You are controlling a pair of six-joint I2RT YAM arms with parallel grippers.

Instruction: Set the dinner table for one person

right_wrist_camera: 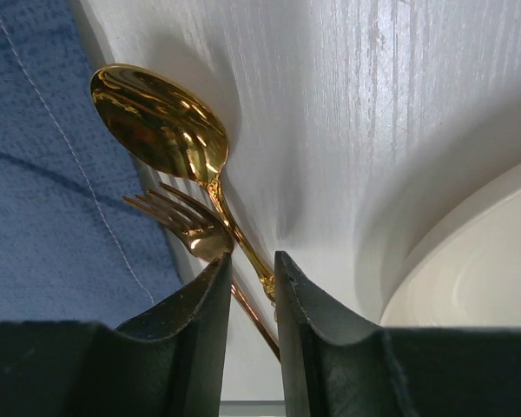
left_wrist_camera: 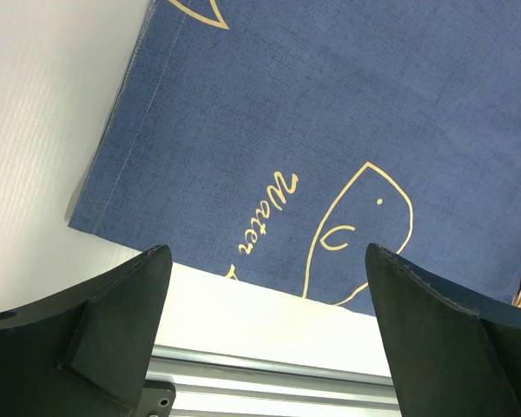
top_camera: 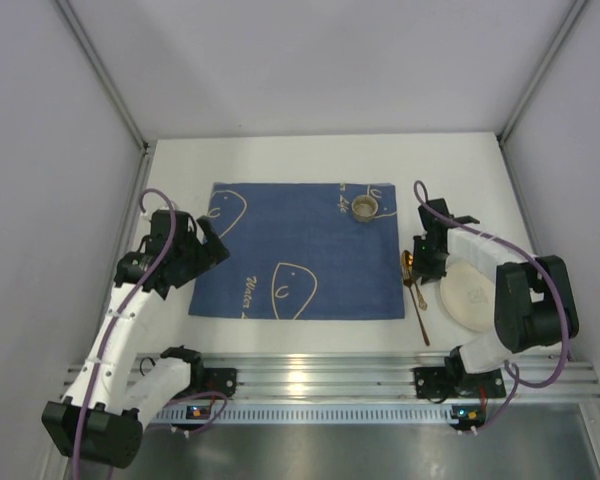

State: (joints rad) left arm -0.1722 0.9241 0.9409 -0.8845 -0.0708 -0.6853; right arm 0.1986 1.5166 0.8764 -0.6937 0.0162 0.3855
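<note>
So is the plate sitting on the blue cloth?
No, the plate lies on bare tabletop, right of the blue cloth.

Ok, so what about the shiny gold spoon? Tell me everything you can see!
The spoon is shiny gold metal, with an oval bowl and a thin handle. It lies on the white table beside the blue cloth, with a gold fork right against it. Its handle runs into the narrow gap between the right hand's fingers.
</note>
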